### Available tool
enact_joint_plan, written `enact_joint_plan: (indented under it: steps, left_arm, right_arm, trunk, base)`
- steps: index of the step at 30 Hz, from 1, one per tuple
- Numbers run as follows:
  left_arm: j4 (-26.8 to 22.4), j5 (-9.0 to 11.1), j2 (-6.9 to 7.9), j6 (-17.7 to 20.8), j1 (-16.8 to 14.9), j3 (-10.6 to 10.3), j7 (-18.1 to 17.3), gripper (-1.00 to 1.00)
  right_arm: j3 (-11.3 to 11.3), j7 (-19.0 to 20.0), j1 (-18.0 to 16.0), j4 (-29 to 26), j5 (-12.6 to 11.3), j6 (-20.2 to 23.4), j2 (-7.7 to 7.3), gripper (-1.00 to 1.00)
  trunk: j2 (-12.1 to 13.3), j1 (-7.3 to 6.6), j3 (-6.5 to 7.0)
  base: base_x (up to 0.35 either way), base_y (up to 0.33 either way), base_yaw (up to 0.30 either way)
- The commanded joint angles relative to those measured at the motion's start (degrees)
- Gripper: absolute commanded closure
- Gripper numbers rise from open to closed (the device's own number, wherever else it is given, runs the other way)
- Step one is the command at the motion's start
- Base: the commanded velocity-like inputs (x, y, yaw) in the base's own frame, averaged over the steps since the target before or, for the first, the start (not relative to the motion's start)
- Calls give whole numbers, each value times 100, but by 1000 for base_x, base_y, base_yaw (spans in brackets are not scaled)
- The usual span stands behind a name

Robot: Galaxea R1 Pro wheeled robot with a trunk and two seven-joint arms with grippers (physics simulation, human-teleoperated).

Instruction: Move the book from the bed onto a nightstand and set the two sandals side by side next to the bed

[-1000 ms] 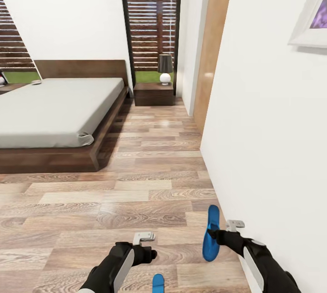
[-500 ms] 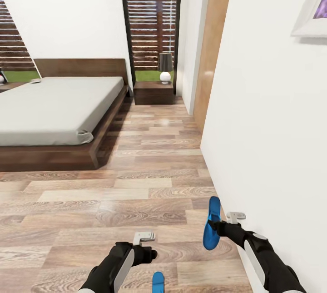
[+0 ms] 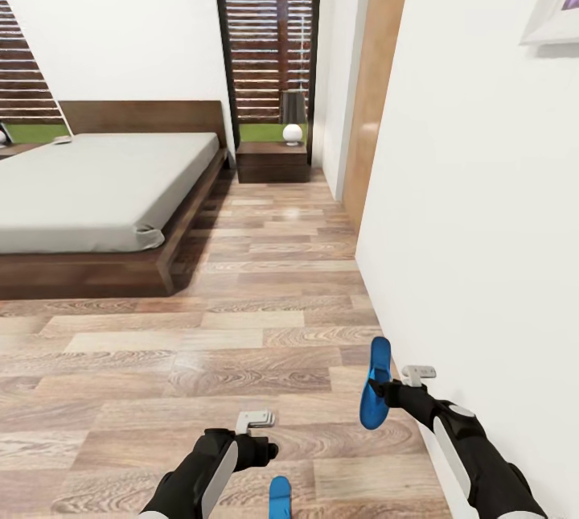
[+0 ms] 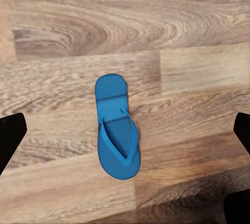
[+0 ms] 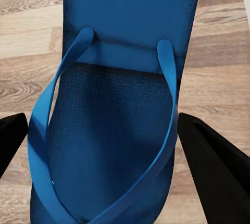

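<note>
carrying 1 bright blue flip-flop (image 3: 375, 384) clamped in the right gripper (image 3: 389, 393), aim for 11 o'clock beside the dark wooden bed (image 3: 88, 269); left gripper (image 3: 265, 438) open over the other (image 4: 117, 135).

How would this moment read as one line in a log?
right pincer: holds sandal | second sandal: on floor under left pincer | bed: ahead

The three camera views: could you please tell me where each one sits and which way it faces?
Head view: on the head, facing forward and down over floor toward the bed; both arms show, right gripper holding a sandal.
Left wrist view: above the floor, facing down at the other sandal; dark fingertips at the edges.
Right wrist view: close on the held sandal, fingers flanking it.
Shared: head and right wrist views show the held sandal.
</note>
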Motion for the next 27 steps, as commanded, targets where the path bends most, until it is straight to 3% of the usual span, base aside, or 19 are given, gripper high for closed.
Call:
enact_joint_plan:
  steps: [1, 20, 27]
  left_arm:
    - [-7, 35, 2, 27, -2, -8, 10, -100]
    - [-7, 39, 2, 33, -2, -8, 10, -100]
    - [-7, 39, 2, 35, -2, -8, 10, -100]
  right_arm:
    - [-4, 15, -2, -12, -63, 47, 1, 100]
    - [-22, 19, -1, -37, -65, 46, 1, 100]
    - [-32, 23, -2, -297, -69, 51, -7, 100]
  trunk:
    - [-44, 22, -23]
    - [-806, 439, -364]
    - [-1086, 593, -490]
  base:
    - [0, 0, 0]
    - [0, 0, 0]
    - [0, 0, 0]
